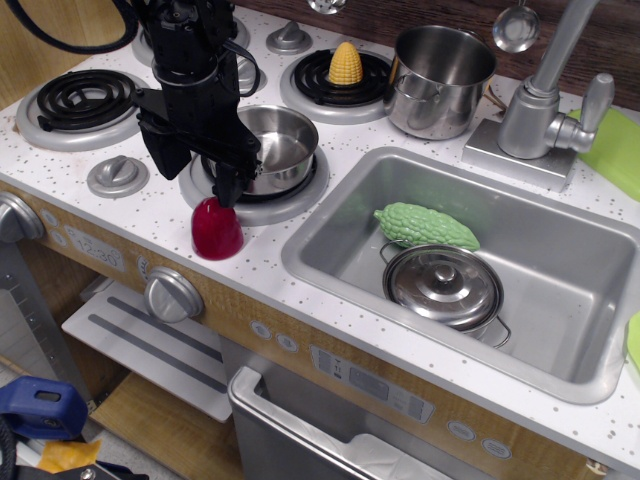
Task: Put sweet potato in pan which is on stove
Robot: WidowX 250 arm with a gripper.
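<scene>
The dark red sweet potato (216,231) sits on the white speckled stove (70,170) at its front edge, just in front of the front right burner. The shiny steel pan (278,148) rests on that burner, directly behind the sweet potato. My black gripper (198,184) hangs over the pan's left rim and just above the sweet potato. Its jaws stand apart, and one fingertip (228,192) is close to the potato's top. Nothing is held between them.
A yellow corn (346,64) lies on the back right burner. A taller steel pot (441,80) stands beside the tap (545,105). The sink (560,330) holds a bumpy green gourd (427,226) and a lidded steel pot (444,287). Grey knobs (117,175) sit on the cooktop.
</scene>
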